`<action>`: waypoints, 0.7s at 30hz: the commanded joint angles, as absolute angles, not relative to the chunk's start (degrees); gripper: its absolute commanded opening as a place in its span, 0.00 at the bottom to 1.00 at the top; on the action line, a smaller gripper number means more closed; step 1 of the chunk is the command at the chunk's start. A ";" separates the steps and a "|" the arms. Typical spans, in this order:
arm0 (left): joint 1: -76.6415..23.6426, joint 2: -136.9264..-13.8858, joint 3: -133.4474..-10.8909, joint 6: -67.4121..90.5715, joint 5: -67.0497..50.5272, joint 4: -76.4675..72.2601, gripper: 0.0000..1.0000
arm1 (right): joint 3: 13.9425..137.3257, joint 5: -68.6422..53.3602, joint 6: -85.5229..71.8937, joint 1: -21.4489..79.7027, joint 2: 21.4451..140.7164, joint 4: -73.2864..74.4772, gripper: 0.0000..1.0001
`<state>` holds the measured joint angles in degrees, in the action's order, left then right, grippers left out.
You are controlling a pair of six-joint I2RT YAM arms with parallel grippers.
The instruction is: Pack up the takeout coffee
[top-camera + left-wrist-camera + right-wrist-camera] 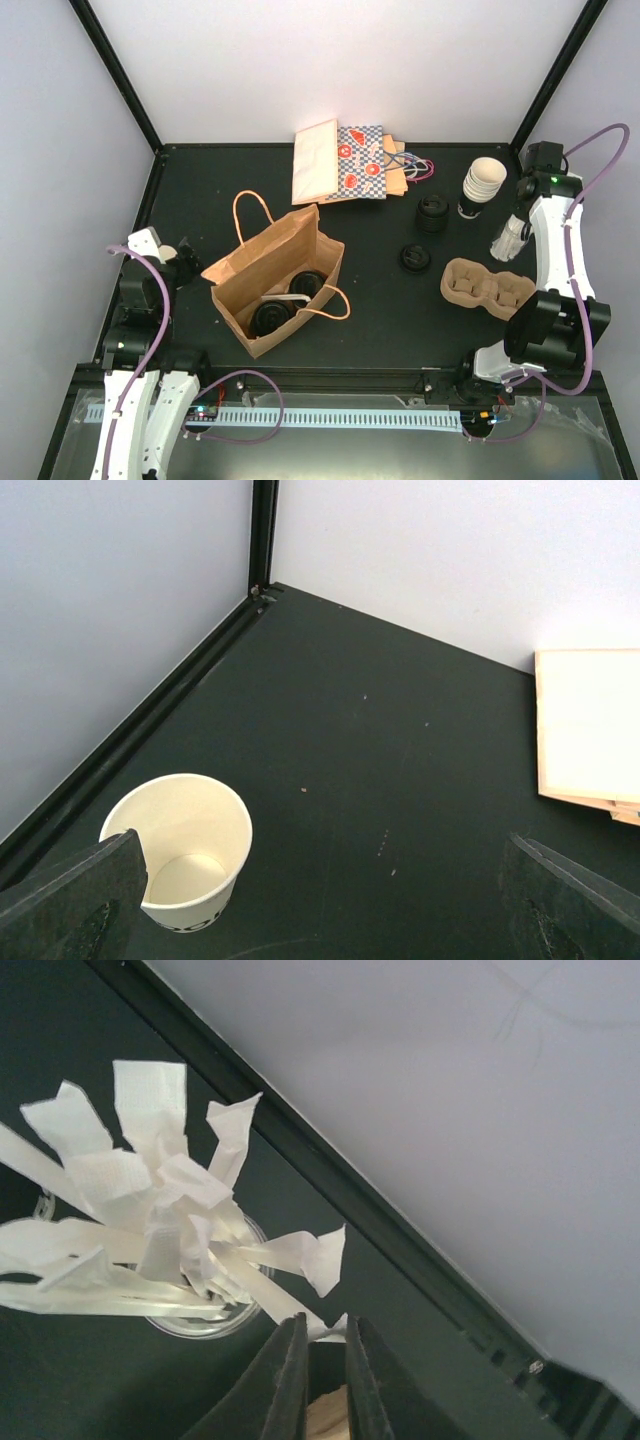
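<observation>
Top view: the takeout coffee (270,318), two black lids showing, sits inside the open brown bag (232,270) on the table (380,330)

Left wrist: the left claw (322,838) hangs spread wide, with an unlidded paper cup (190,845) just beside one finger

Right wrist: the right claw (325,1318) is pinched nearly closed at a paper strip (275,1298) rising from the clear cup (200,1330), though a firm hold cannot be confirmed; a straight upward pull looks wisest, sparing the cup a tip

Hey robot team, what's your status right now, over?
Left gripper open beside a lidless paper cup. Right gripper nearly closed at paper strips in a clear cup, grip unclear. Two black-lidded cups sit in the open brown bag. Bag mouth unobstructed.
</observation>
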<state>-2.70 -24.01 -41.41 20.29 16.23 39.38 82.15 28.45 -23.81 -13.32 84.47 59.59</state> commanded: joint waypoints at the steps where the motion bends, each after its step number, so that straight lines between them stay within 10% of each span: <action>1: -3.01 -23.81 -41.22 19.60 15.77 38.13 0.99 | 84.01 30.06 -23.89 -13.80 84.39 60.00 0.08; 21: -3.22 -23.72 -41.22 19.56 15.56 38.06 0.99 | 91.84 23.03 -23.02 -11.99 76.16 69.01 0.01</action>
<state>-2.98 -23.99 -41.36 20.16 16.21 39.35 87.18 24.49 -23.18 -13.08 79.05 64.75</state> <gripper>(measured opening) 0.987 0.025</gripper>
